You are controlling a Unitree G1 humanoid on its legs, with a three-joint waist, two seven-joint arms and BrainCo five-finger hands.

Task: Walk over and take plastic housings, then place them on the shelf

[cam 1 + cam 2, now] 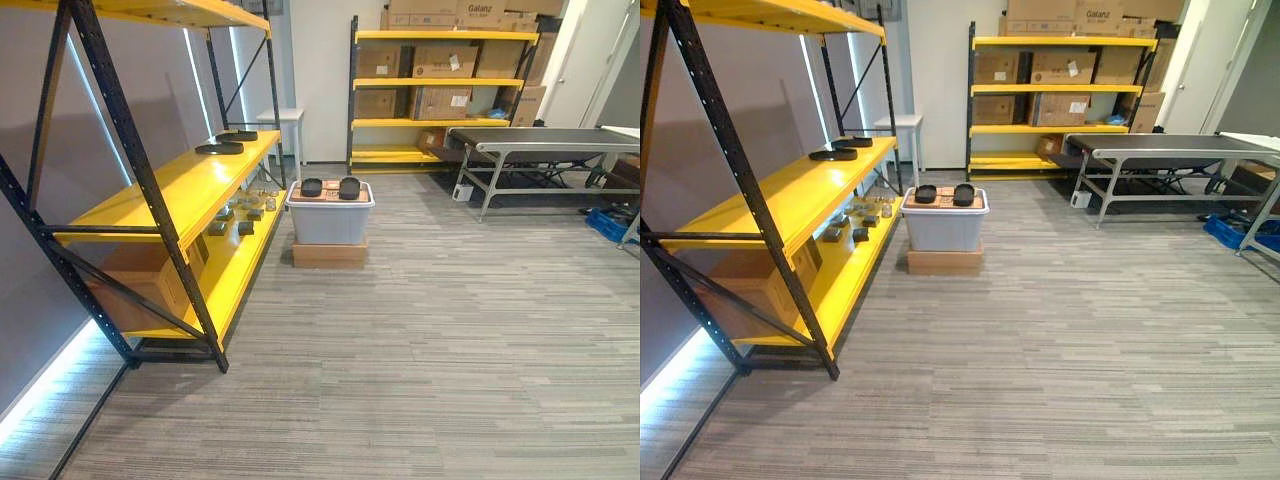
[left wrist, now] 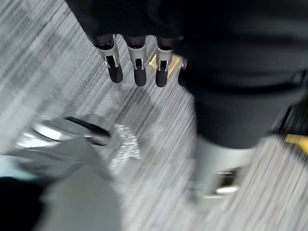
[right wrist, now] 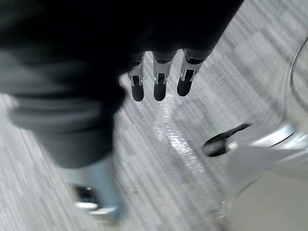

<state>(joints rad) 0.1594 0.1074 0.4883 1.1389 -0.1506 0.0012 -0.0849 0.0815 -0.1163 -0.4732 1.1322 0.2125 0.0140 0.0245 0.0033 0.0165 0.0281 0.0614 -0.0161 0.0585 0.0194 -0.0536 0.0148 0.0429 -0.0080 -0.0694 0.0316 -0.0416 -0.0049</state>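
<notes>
Straight ahead, well apart from the robot across grey carpet [image 1: 420, 350], a grey open bin [image 1: 330, 225] stands on a low brown base [image 1: 330, 254]. Two plastic housings [image 1: 311, 187] sit side by side on the brown cardboard at the bin's top. They are small, dark, rounded and low, and from here their long axis cannot be told. Left of the bin runs a yellow shelf [image 1: 170, 190]. On its middle level, beyond the bin, lie two more dark flat pieces [image 1: 220, 148]. Over the carpet the left hand [image 2: 139, 72] and the right hand [image 3: 159, 89] hang low, fingers straight and relaxed, holding nothing. The bin lies forward of both hands, roughly midway between them, so neither looks nearer. Walking up to the bin likely comes before any reach.
</notes>
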